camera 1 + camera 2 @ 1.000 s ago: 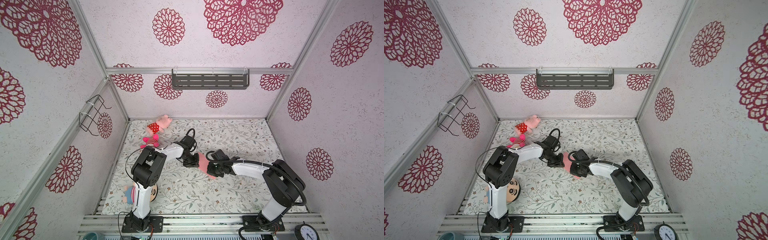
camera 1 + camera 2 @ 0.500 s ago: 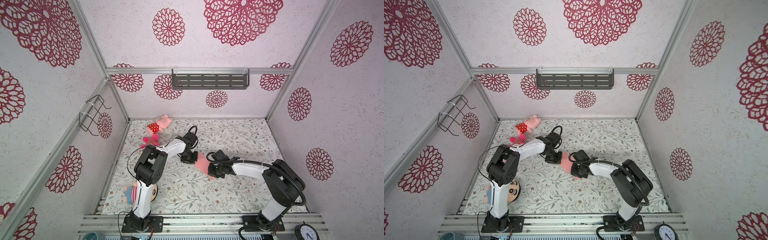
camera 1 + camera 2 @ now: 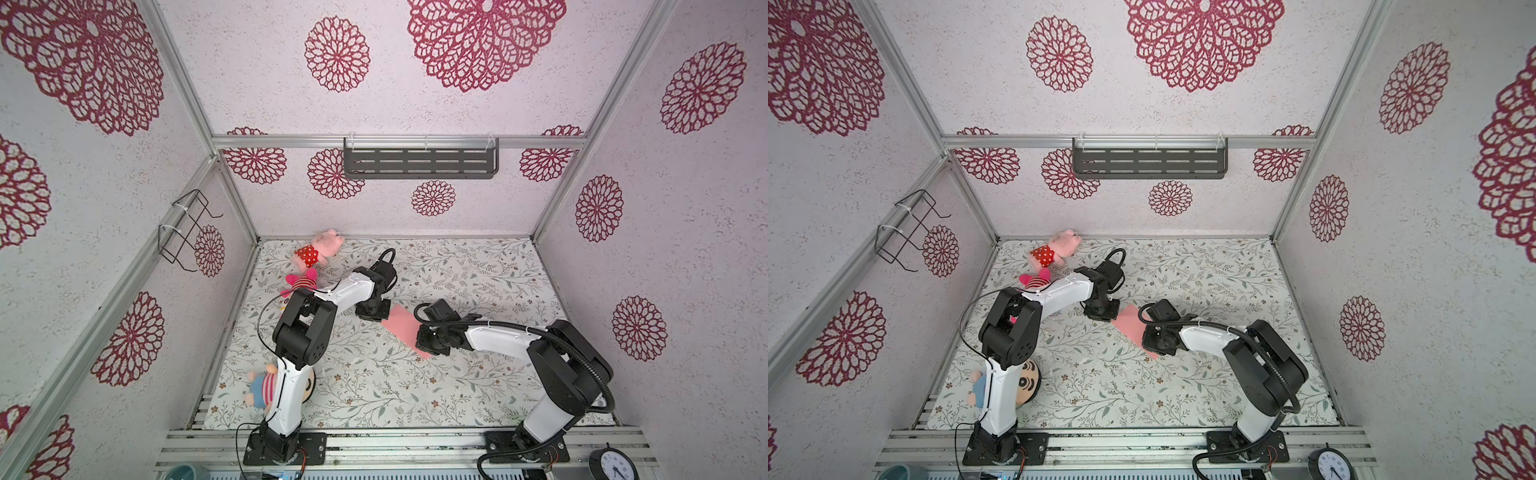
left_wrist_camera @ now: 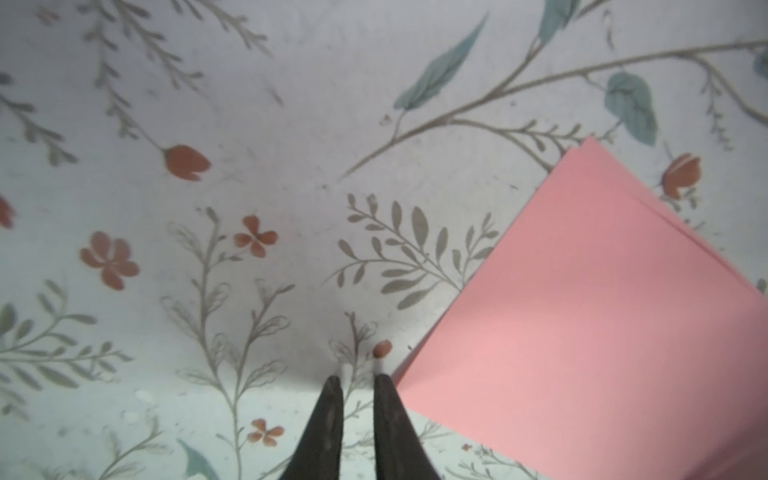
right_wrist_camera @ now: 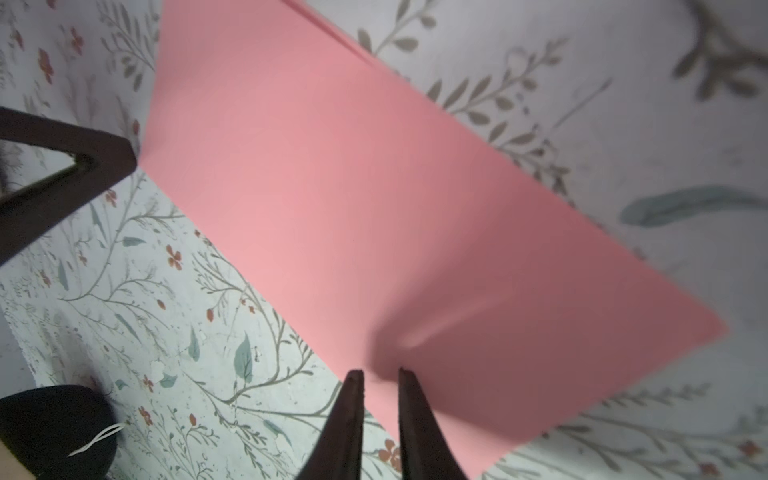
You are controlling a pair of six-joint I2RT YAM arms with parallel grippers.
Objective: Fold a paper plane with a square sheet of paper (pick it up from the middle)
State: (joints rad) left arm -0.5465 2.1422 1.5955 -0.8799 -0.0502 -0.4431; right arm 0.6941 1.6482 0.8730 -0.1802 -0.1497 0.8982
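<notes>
The pink sheet of paper (image 3: 401,326) (image 3: 1129,322) lies flat on the floral mat, folded double into a rectangle with layered edges (image 4: 602,332) (image 5: 353,187). My left gripper (image 3: 372,311) (image 3: 1100,311) stands at the paper's far-left corner. In the left wrist view it (image 4: 357,379) hangs over bare mat right beside that corner, slightly open and empty. My right gripper (image 3: 432,345) (image 3: 1158,343) is at the paper's near-right end. Its tips (image 5: 379,372) hover over the paper's edge, slightly open, gripping nothing. No paper plane is in view.
A pig plush (image 3: 318,251) and a pink striped plush (image 3: 301,281) lie at the back left. A boy doll (image 3: 266,388) lies by the left arm's base. A grey shelf (image 3: 419,162) and a wire rack (image 3: 185,228) hang on the walls.
My left gripper has drawn back a little toward the far left, off the paper, so more pink shows between the two grippers. The right arm has hardly moved.
</notes>
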